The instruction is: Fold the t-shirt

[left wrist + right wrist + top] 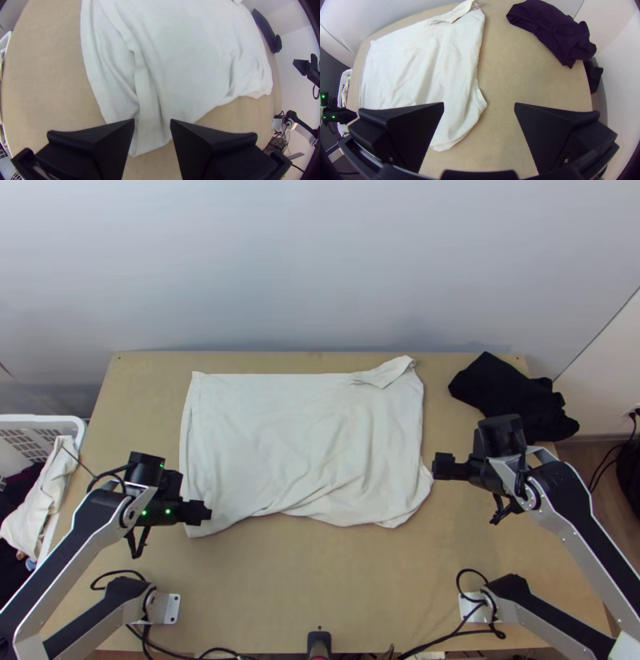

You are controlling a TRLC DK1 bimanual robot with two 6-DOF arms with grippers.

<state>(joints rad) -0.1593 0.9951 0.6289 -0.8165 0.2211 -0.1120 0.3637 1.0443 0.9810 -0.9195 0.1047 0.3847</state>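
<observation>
Across the desk (320,580), the t-shirt (296,436) lies mostly spread, a little wrinkled. Left gripper (208,510) and right gripper (437,466) have fingers apart; probably folding is beginning, so next they should pinch its near edge.

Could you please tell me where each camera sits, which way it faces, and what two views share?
Top view: fixed high over the table's near edge, facing steeply down; both arms show, with left tool and right tool.
Left wrist view: on the left wrist, facing the white shirt over its own parted fingers.
Right wrist view: on the right wrist, facing the shirt and dark cloth over its own parted fingers.
Both wrist views share the shirt.
</observation>
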